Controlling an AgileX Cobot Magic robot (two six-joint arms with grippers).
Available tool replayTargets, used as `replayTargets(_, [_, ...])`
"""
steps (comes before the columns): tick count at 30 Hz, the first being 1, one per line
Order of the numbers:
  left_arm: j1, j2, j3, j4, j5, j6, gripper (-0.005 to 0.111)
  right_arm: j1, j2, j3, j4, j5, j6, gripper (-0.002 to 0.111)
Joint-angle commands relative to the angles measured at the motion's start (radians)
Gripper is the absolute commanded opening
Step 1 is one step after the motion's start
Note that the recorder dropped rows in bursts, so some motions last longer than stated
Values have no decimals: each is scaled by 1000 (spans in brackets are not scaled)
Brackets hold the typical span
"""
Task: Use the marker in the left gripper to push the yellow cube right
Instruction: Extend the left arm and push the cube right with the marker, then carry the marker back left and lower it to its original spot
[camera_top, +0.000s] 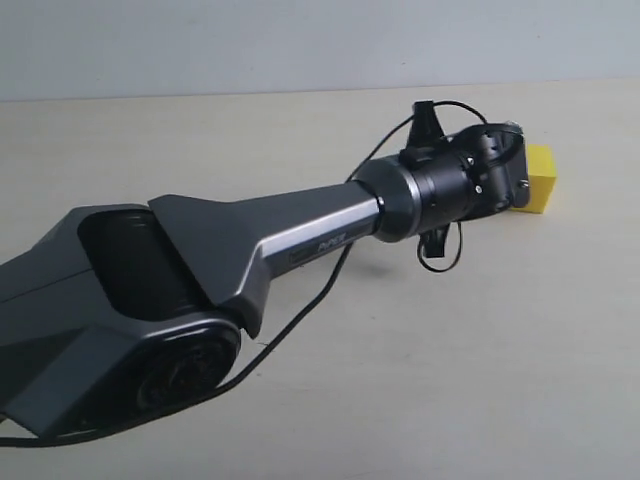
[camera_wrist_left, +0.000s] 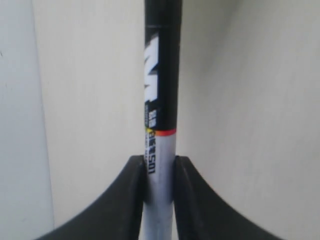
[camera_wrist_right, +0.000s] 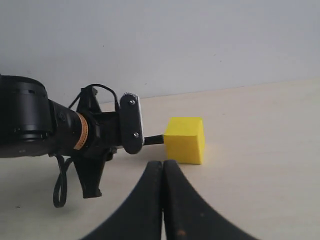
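Observation:
The yellow cube (camera_top: 540, 178) sits on the beige table at the right, partly hidden behind the left arm's wrist; it also shows whole in the right wrist view (camera_wrist_right: 185, 140). My left gripper (camera_wrist_left: 160, 165) is shut on the marker (camera_wrist_left: 161, 100), whose white barrel sits between the fingers and whose black capped end points away. In the right wrist view the marker's black tip (camera_wrist_right: 154, 139) reaches the cube's left face. The left gripper (camera_top: 510, 170) is right beside the cube, its fingertips hidden. My right gripper (camera_wrist_right: 163, 167) is shut and holds nothing, well away from the cube and high over the table.
The long dark grey left arm (camera_top: 250, 250) stretches across the exterior view from lower left. Its black cable (camera_top: 300, 320) loops over the tabletop. A pale wall (camera_top: 300, 40) backs the table's far edge.

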Motion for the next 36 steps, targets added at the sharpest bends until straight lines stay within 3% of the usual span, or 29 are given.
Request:
replayTargets(1, [7, -15, -4, 9, 13, -10, 0, -5, -6, 5, -5, -6, -3, 0])
replayTargets(9, [30, -19, -4, 9, 141, -15, 0, -5, -6, 5, -5, -6, -3, 0])
replayTargets(29, [30, -37, -4, -30, 116, -90, 0, -5, -6, 5, -5, -5, -3, 0])
replayTargets(36, [53, -134, -4, -327, 146, -57, 0, -5, -6, 5, -3, -5, -3, 0])
